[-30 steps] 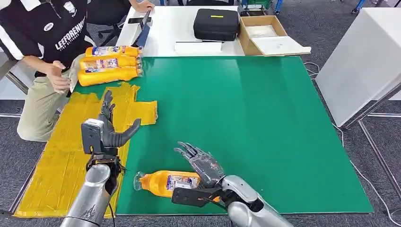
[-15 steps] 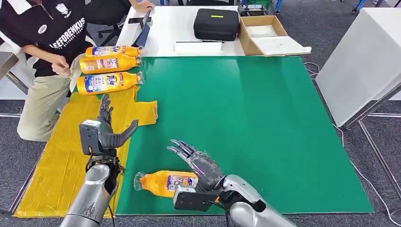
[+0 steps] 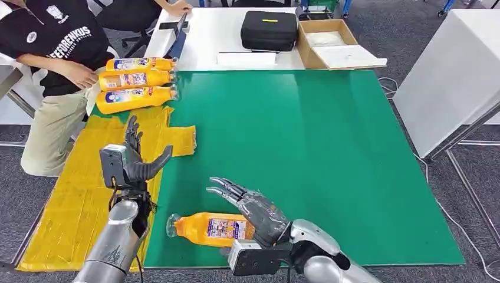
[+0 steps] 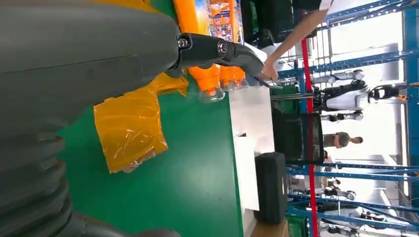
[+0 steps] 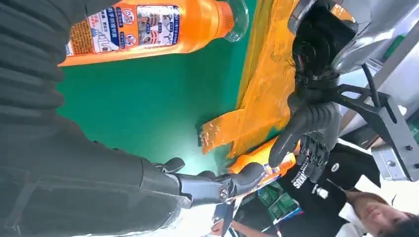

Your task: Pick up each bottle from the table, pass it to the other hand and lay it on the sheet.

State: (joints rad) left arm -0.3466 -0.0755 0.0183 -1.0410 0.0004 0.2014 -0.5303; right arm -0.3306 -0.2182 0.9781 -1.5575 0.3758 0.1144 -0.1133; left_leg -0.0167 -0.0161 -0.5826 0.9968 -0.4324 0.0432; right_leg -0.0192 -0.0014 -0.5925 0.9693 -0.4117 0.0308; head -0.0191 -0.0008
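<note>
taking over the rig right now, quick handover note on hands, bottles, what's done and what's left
Left hand: open, raised over the yellow sheet, holding nothing.
Right hand: open, fingers spread above the near bottle, not gripping it.
Near bottle lies on the green mat.
Three bottles lie at the far left corner by a person.
Left: grasp the near bottle, pass it over, lay it on the sheet.

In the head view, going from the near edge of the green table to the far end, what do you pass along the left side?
Lone orange bottle lying beside the right hand → left hand raised over the yellow sheet → three orange bottles in a row → white table behind.
</note>
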